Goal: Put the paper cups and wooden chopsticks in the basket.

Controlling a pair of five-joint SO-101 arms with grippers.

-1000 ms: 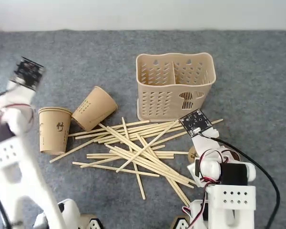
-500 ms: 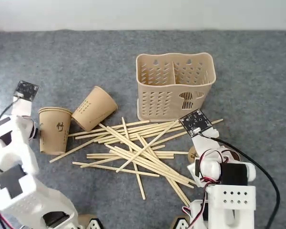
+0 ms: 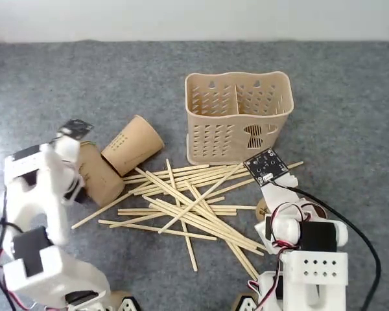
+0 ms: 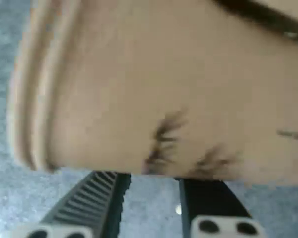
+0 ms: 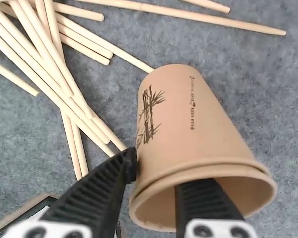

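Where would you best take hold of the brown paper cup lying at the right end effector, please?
I'd pinch the rim wall of the brown paper cup, coming from its open mouth. It lies on its side with the mouth facing the right end effector, so one finger goes inside and one outside.

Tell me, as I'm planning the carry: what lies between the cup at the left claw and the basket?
In the high view, a second cup lies between the left cup and the basket, then bare carpet.
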